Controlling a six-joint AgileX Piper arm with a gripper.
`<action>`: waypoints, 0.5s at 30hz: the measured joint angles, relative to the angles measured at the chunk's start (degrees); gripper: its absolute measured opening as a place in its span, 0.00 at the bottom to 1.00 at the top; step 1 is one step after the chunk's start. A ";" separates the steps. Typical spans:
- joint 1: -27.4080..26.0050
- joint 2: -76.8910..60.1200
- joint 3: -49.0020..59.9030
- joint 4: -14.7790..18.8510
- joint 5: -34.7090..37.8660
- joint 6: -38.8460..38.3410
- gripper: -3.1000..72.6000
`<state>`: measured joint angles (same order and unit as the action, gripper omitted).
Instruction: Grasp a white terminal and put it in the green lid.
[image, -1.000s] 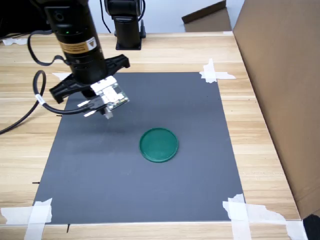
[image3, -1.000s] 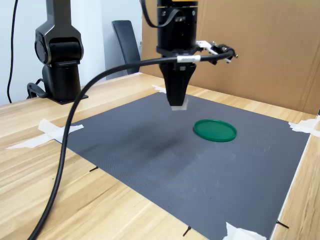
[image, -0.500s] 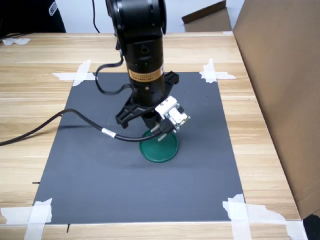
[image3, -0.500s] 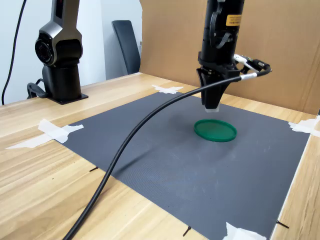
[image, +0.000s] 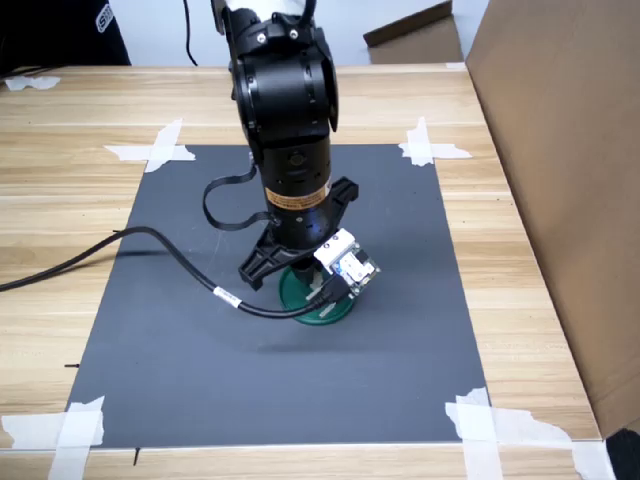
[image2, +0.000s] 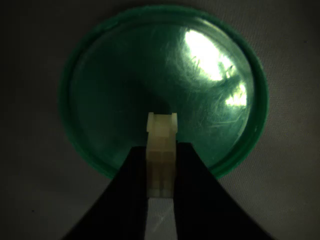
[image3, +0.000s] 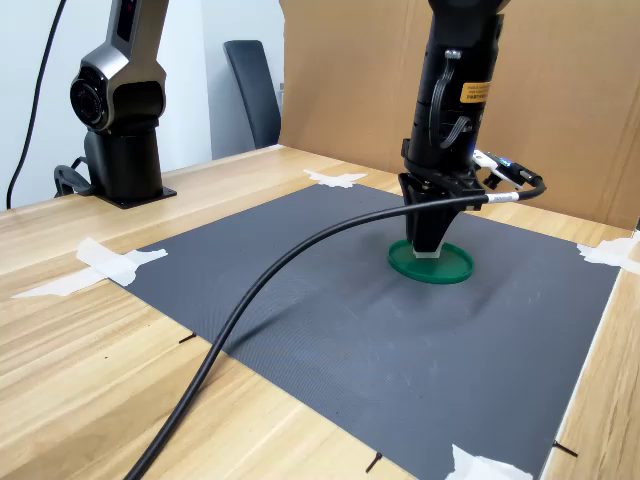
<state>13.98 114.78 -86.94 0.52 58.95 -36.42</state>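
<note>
Dropped lower since half a second ago, the gripper (image2: 161, 200) now sits right over the green lid (image2: 210, 85), pinching the white terminal (image2: 161, 150) roughly above its middle. Whether they're touching is hard to tell.

Wooden desk with a taped-down mat

A dark mat (image: 400, 250) covers the pale wooden desk (image: 80, 120), white tape (image: 430, 148) at its corners; brown cardboard (image3: 560, 90) behind, a dark chair (image3: 252, 90) beyond.
</note>
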 joint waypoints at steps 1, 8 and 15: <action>0.00 0.00 0.00 0.00 0.17 -0.01 0.15; 0.00 -0.48 -0.04 0.00 0.21 -0.63 0.60; 0.00 -7.21 4.18 0.00 -4.94 -0.45 0.80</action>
<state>13.98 107.57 -82.76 0.52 54.01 -36.87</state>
